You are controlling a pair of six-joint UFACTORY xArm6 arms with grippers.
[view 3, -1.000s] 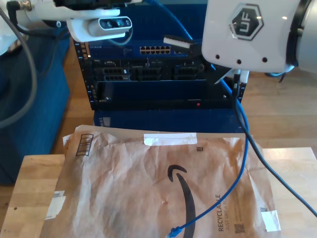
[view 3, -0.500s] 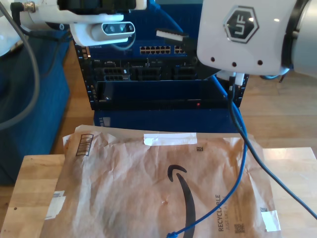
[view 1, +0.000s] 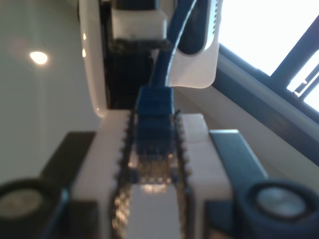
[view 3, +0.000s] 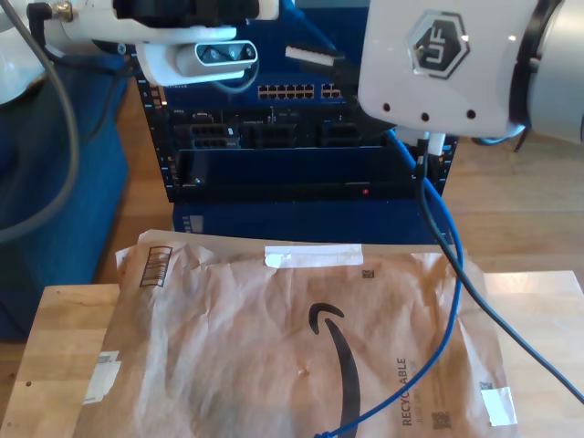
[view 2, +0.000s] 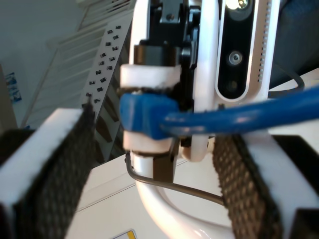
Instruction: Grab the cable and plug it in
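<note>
Beneath both arms, paper envelope (view 3: 301, 347) under dangling blue cable (view 3: 444, 301).

The exterior view is evenly daylit and sharp, with soft shadows in the creases of the paper envelope (view 3: 301, 347). In the first wrist view a window (view 1: 279, 40) blows out to white at upper right, a round lamp glare (view 1: 39, 58) sits upper left, and the near pads are blurred. The second wrist view is bright, its foreground pads (view 2: 60, 174) out of focus
</note>
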